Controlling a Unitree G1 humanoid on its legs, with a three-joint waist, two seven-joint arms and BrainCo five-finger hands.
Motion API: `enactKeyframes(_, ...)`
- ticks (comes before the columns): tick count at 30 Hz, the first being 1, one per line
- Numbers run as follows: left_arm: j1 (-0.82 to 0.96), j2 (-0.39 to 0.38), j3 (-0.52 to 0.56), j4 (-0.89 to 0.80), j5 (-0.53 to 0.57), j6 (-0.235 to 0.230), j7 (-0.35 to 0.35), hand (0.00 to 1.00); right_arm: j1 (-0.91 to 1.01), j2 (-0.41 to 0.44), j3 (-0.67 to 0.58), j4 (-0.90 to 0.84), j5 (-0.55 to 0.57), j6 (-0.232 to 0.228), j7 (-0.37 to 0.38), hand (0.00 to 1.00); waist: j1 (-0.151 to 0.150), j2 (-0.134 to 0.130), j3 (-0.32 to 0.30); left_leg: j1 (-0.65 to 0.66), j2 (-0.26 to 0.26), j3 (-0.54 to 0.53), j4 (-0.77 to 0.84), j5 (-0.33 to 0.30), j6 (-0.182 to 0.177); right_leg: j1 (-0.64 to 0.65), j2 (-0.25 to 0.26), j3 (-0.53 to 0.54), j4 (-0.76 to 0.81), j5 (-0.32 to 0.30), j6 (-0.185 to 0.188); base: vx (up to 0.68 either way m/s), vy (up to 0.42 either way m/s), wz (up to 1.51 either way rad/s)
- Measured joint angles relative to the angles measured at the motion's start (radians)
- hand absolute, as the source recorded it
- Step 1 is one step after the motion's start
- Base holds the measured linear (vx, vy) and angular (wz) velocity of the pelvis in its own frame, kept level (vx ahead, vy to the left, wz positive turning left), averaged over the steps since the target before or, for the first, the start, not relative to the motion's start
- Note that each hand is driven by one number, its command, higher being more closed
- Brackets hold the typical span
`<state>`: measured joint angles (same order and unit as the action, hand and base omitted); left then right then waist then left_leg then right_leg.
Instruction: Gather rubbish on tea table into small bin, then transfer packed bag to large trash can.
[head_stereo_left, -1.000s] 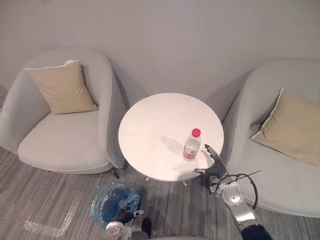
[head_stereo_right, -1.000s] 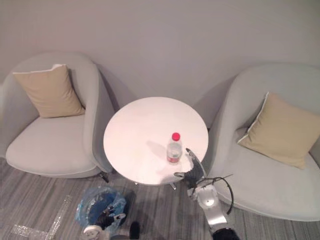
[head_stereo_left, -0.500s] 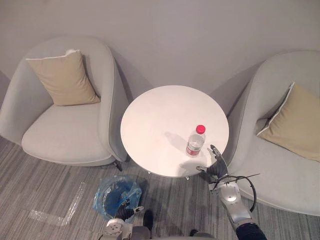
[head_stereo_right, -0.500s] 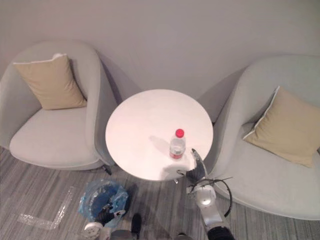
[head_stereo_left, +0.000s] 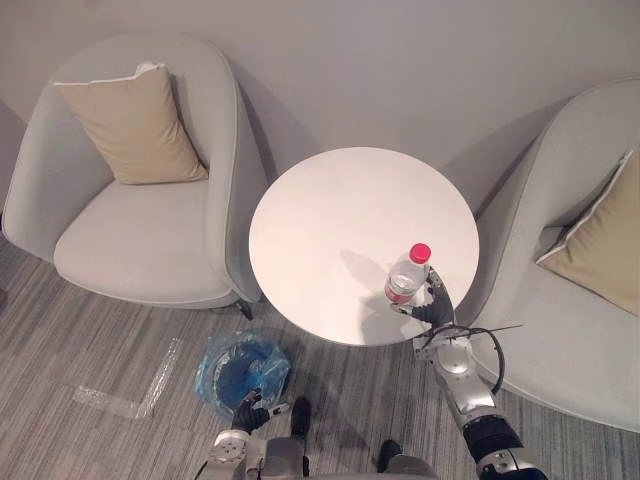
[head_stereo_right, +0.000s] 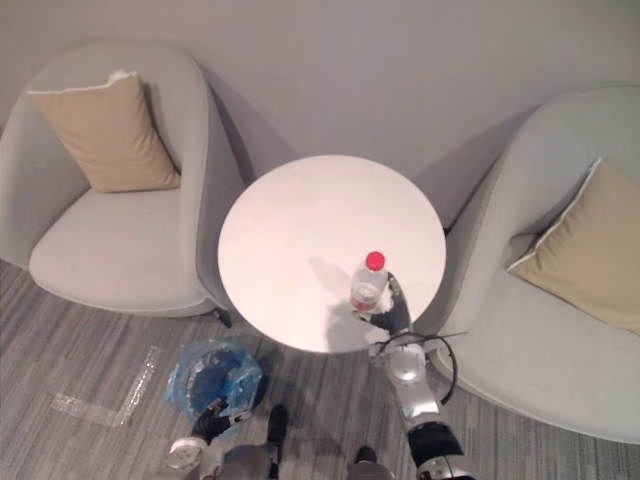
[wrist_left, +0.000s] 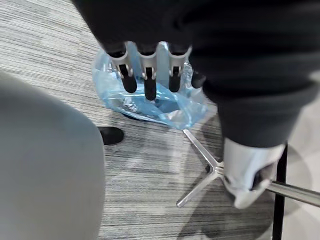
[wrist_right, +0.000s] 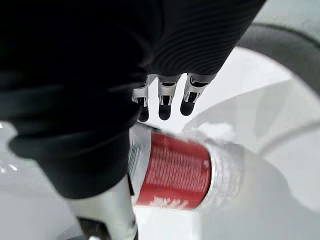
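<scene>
The red-capped plastic bottle (head_stereo_left: 406, 279), standing on the tea table (head_stereo_left: 330, 220) against the palm of the right hand (head_stereo_left: 433, 306), is flanked by extended, uncurled fingers (wrist_right: 164, 102) and is judged light, smooth and crushable, best clasped round its labelled middle.

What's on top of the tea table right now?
One clear bottle with a red cap, standing near the edge of the table, right hand at its base. The hand covers the tabletop under it.
</scene>
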<state>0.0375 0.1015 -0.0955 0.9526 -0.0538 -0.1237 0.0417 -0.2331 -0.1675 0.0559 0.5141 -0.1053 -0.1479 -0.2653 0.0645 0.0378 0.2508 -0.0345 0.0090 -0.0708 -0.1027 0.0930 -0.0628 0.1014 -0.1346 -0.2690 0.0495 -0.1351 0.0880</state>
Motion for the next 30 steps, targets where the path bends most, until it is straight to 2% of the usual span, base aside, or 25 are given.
enactKeyframes(10,-0.013,0.000,0.001,-0.002,-0.009,0.000,-0.001,0.00,-0.046,0.001,0.009,0.004,0.069,0.001,0.013,1.00,0.002,0.007,0.030,0.000,-0.002,-0.002,0.000,0.000,0.000,-0.006,-0.005,0.010,0.017,0.000,0.000,-0.01,-0.001,0.02)
enactKeyframes(14,-0.013,0.000,0.000,-0.002,-0.007,0.007,0.000,0.00,0.061,0.001,0.027,-0.195,0.063,-0.004,0.053,1.00,-0.002,0.006,0.029,0.011,0.000,0.010,0.000,-0.002,0.002,-0.003,-0.005,0.033,0.019,0.001,0.001,-0.02,-0.009,-0.06)
enactKeyframes(16,-0.013,0.000,0.000,-0.001,-0.006,0.008,0.000,0.00,0.087,0.001,0.034,-0.221,0.062,-0.005,0.064,1.00,-0.002,0.005,0.029,0.022,0.002,0.022,0.000,-0.005,0.003,0.000,-0.006,0.044,0.024,0.001,0.001,-0.02,-0.002,-0.20)
enactKeyframes(20,-0.013,0.000,-0.007,0.003,0.012,0.021,-0.002,0.00,0.187,0.000,0.054,-0.311,0.023,-0.006,0.104,1.00,-0.011,0.006,0.027,0.071,0.006,0.062,0.000,-0.020,0.010,-0.014,-0.015,0.090,0.102,-0.009,0.015,-0.05,0.019,-0.32)
enactKeyframes(21,-0.013,0.004,-0.021,0.008,0.014,0.022,-0.003,0.00,0.232,-0.002,0.054,-0.355,0.006,-0.006,0.115,1.00,-0.023,0.003,0.024,0.076,-0.005,0.060,0.004,-0.022,0.014,-0.027,-0.030,0.092,0.146,-0.025,0.030,-0.05,0.029,-0.08)
enactKeyframes(24,-0.013,0.013,-0.042,0.011,0.014,0.022,-0.004,0.00,0.291,-0.010,0.051,-0.413,-0.036,-0.006,0.126,1.00,-0.033,-0.008,0.017,0.074,-0.028,0.044,0.023,-0.026,0.022,-0.037,-0.054,0.138,0.200,-0.059,0.037,-0.05,0.048,0.17)
enactKeyframes(27,-0.012,0.024,-0.044,0.022,0.016,0.022,-0.003,0.00,0.331,0.008,0.051,-0.467,-0.093,-0.009,0.131,1.00,-0.034,-0.035,-0.015,0.048,-0.058,0.004,0.051,-0.025,0.025,-0.030,-0.072,0.174,0.191,-0.105,0.038,-0.06,-0.014,0.39)
enactKeyframes(30,-0.011,0.020,-0.044,0.033,0.017,0.024,-0.002,0.00,0.334,0.009,0.050,-0.485,-0.107,-0.010,0.131,1.00,-0.030,-0.030,-0.036,0.030,-0.058,-0.021,0.059,-0.013,0.017,-0.010,-0.058,0.169,0.150,-0.108,0.036,-0.07,-0.066,0.30)
